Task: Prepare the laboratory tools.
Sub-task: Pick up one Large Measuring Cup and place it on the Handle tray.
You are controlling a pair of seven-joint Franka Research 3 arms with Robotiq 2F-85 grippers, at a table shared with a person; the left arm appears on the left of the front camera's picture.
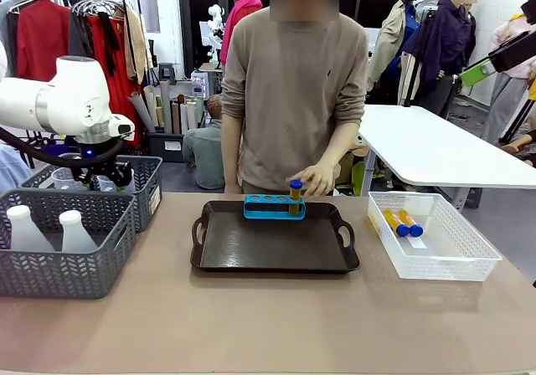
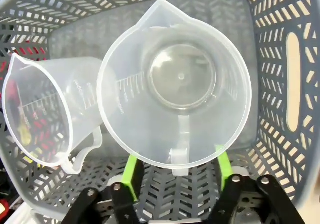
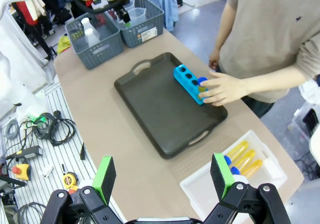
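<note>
Left hand (image 2: 177, 166) straddling beaker (image 2: 175, 79) handle, jaws apart, inside grey basket (image 2: 295, 84)

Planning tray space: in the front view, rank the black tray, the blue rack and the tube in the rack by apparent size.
1. black tray
2. blue rack
3. orange blue-capped tube
All sit about equally far, so the order is safe.

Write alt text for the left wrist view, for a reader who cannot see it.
Seen from above, a clear measuring beaker stands upright in a grey basket, with the left gripper open, one green-padded finger on either side of its handle. A second beaker stands upright next to it.
</note>
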